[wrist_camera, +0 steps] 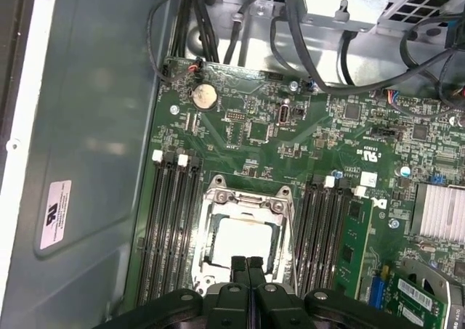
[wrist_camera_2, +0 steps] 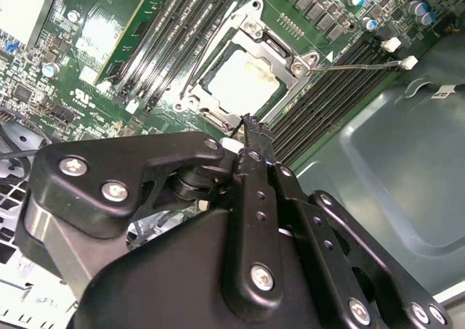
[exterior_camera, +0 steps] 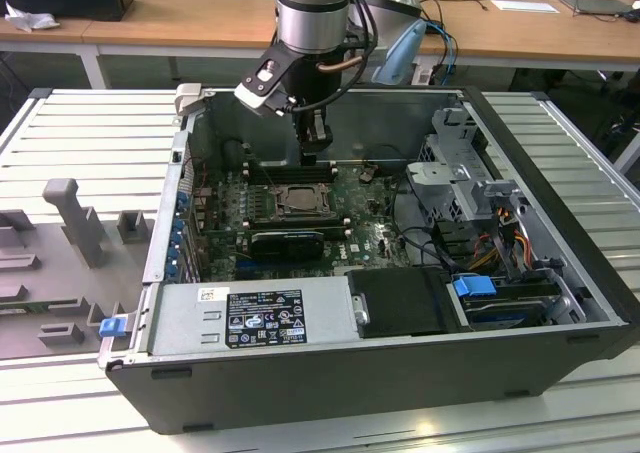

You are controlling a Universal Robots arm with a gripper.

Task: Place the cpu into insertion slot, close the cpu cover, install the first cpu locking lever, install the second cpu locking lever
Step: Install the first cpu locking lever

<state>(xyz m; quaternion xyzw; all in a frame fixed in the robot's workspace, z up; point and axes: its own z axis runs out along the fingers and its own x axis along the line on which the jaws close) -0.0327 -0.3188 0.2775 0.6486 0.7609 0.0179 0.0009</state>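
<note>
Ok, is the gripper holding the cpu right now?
No, the gripper is shut on nothing; the cpu sits framed by the cpu cover.

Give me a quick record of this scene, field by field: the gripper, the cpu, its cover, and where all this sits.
gripper: shut, tips hovering over the socket
cpu: pale square, lying in the insertion slot
cpu cover: down flat, framing the cpu through its window
setting: green motherboard inside an open computer case
</note>
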